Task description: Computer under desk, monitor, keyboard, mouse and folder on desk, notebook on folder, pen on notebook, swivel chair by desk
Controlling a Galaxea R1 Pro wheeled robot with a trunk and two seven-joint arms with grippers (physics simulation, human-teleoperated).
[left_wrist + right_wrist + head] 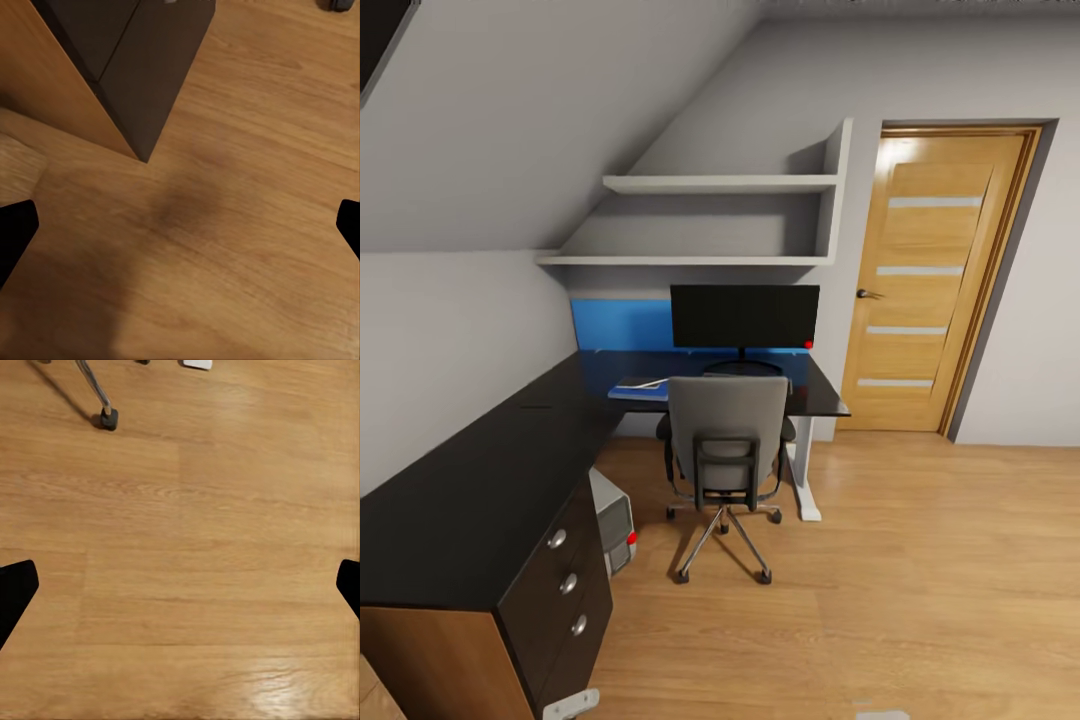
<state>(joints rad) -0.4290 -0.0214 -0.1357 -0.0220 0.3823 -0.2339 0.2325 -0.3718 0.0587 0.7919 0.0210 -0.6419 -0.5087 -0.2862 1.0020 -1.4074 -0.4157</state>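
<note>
Head view: swivel chair (727, 440) tucked at desk (480, 480) before monitor (744, 316)

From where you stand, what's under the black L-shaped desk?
Under the black L-shaped desk, a grey computer tower stands on the wooden floor beside the dark drawer unit. The grey swivel chair covers the space under the monitor end, so anything there is hidden.
</note>
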